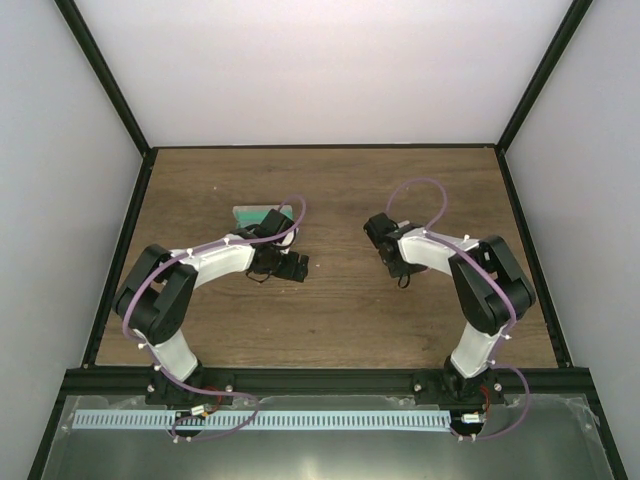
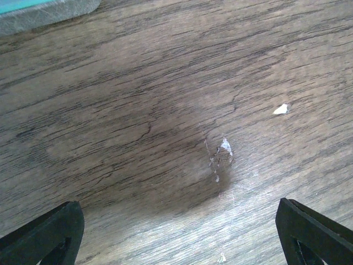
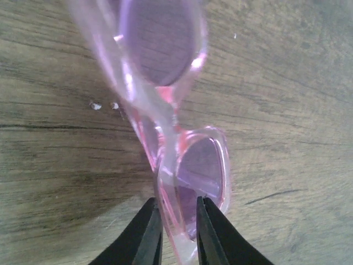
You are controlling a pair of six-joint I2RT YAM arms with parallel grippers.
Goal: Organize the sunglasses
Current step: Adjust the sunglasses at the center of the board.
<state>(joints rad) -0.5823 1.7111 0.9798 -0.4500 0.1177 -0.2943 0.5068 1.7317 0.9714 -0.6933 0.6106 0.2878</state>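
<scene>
Step in hand looks like the pickup. Your right tool [image 3: 176, 202] is clenched on the sunglasses [image 3: 165, 118], pinching the rim of the near lens. The rest of the pink frame and the 2nd lens stick out ahead over the surface [image 3: 287, 110], right of centre. Can't tell from the wrist view if the glasses are off the wood or resting on it. In the top view they're hidden under the tool. Temples seem to lie along the frame, but it's too blurred to call them folded.

Your left tool [image 2: 176, 205] is released, jaws wide w/ nothing btwn them, low over bare wood. It sits just on the near side of the case [image 1: 258, 213], grey w/ the green inside showing, on the left half.

Next, prob. carry the glasses across and lay them in the green part. The grip is on one end of a thin rim, so the overhang could swing or slip; go slow and keep them level. The left arm crowds the case, so clear it first or use it to steady the case.
</scene>
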